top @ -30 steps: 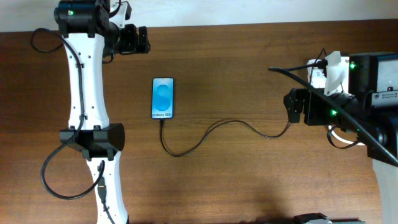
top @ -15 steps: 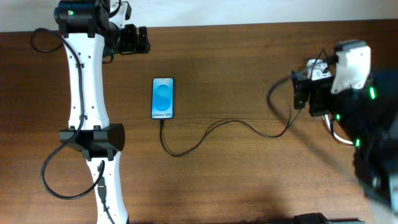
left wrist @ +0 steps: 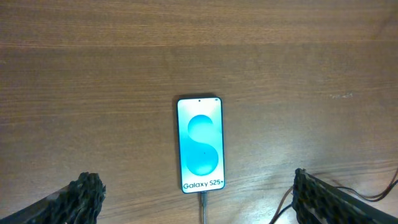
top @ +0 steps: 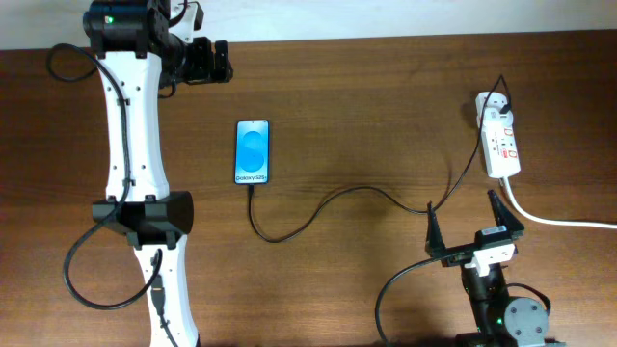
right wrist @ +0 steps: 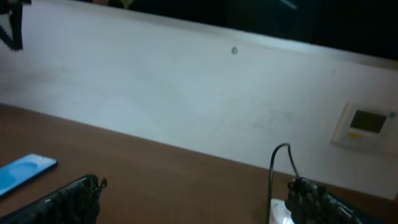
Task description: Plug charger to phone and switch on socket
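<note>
The phone [top: 253, 151] lies flat left of centre with its blue screen lit; it also shows in the left wrist view [left wrist: 200, 144] and at the left edge of the right wrist view [right wrist: 25, 171]. The charger [top: 357, 191] is a thin black cable that runs from the phone's bottom edge [left wrist: 202, 202], where its tip sits in the port, across to the socket [top: 500, 141], a white strip at the far right. My left gripper [top: 207, 62] is open and empty, far behind the phone. My right gripper [top: 468, 226] is open and empty, in front of the socket.
The socket's thick white cord [top: 564, 221] runs off to the right edge. My left arm [top: 130, 173] stretches along the table's left side. The right wrist view faces a pale wall with a small panel [right wrist: 364, 124].
My right arm has swung away from over the socket toward the front right of the table. The socket is now uncovered. The left arm, phone and cable have not moved.
</note>
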Robot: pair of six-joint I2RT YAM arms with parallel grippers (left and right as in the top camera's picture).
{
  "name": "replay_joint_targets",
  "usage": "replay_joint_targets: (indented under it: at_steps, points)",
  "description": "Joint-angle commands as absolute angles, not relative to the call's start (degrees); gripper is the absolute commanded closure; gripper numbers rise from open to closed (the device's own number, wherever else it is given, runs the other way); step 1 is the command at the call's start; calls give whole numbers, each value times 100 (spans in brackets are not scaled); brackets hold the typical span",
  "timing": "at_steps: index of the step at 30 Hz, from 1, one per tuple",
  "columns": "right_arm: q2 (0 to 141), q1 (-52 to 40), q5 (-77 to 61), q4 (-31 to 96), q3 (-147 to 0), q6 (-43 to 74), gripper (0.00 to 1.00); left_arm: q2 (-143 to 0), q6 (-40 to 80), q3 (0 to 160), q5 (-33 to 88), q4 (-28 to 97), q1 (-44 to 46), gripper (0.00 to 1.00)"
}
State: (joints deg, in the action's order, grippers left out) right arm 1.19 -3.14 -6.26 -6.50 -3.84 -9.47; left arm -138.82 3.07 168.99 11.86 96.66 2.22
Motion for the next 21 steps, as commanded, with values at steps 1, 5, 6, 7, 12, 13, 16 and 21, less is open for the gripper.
replay_joint_targets:
  at_steps: [1,5,6,7,12,13,16,21]
  points:
    - [19,-287,-711,-561,-139,-963,2,-13712,320,16977,1240,9673,209,1]
    - [19,-287,-751,30,-32,-961,1,-13712,320,16977,1240,9673,209,1]
    - [19,-287,-753,294,-32,-961,2,-13712,320,16977,1240,9673,209,1]
    - [19,-285,-731,390,-32,-950,2,-13712,320,16977,1240,9673,209,1]
    - [21,-287,-725,386,-32,-941,2,-13712,320,16977,1240,9673,209,1]
    - [21,-287,-727,386,-32,-941,2,-13712,320,16977,1240,9673,207,1]
    - [21,-287,-725,386,-32,-943,2,-13712,320,16977,1240,9673,207,1]
    - [21,-287,-725,386,-32,-943,1,-13712,320,16977,1240,9673,209,1]
